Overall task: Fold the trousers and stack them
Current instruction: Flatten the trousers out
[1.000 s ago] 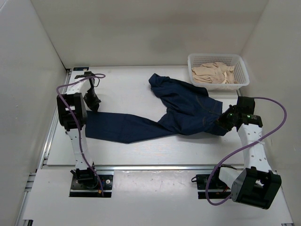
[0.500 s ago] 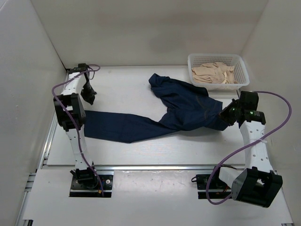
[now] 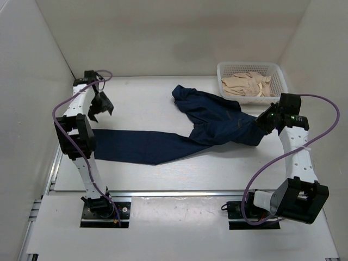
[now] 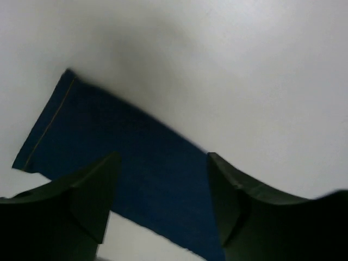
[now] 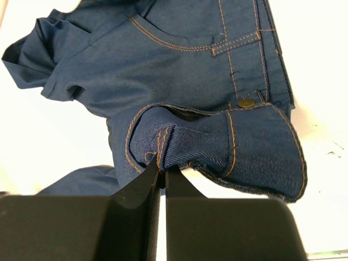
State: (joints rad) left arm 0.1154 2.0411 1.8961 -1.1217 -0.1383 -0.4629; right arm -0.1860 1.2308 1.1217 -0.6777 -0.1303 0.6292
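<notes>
Pinching the trousers (image 3: 217, 122) is the right tool (image 5: 161, 175), while the left tool (image 4: 161, 163) hovers spread above one leg.

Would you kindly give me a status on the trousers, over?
Left gripper, jaws open, empty, near the leg hem. Right gripper, jaws shut on the trousers at the waistband; not yet folded. Basket apart, nothing blocking.

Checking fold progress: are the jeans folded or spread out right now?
Not folded. The trousers lie spread: one leg stretched flat leftward, the waist bunched where the right gripper pinches it.
</notes>
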